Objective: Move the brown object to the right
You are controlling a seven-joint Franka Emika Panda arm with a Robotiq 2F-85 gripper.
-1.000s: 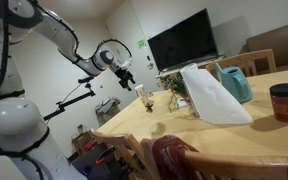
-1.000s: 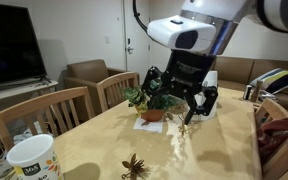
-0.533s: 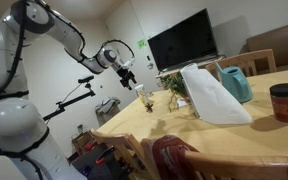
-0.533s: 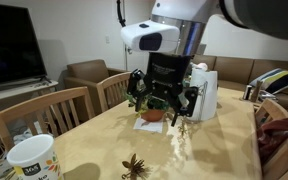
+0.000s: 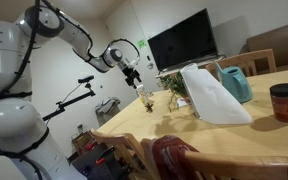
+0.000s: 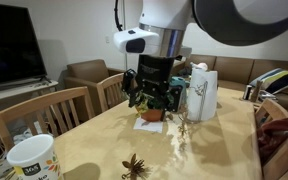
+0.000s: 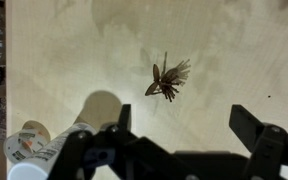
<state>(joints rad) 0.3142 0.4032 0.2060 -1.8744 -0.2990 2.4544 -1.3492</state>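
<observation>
Gripper [image 7: 184, 125] spread wide over the table, brown object lying free

In the wrist view the two fingers enter from the bottom edge, one at about 7 o'clock and one at about 4 o'clock. They stand far apart with nothing between them but bare tabletop. The jaws are released and hold nothing.

The brown object [image 7: 167, 80] is a small, spiky, dried-looking thing. It lies on the pale wooden table [image 7: 64, 50] a little past the middle of the wrist view toward 1 o'clock, ahead of the gap between the fingers and clear of both. A white mug [image 7: 29, 145] sits at 8 o'clock in that view, well apart from the object.

In an exterior view the gripper [image 6: 156, 100] hangs above the table [image 6: 214, 150], in front of a small potted plant [image 6: 152, 112]. The brown object [image 6: 134, 165] rests on the table toward 6 o'clock from it, near the front edge. The mug [image 6: 32, 158] stands at 9 o'clock from the object, and a white paper towel roll [image 6: 202, 92] stands at 3 o'clock from the gripper.

In an exterior view the arm reaches in from 10 o'clock, with the gripper [image 5: 134, 78] over the far end of the table. A red-brown jar [image 5: 284, 102] stands far off at 3 o'clock. The brown object is small but visible there.
</observation>
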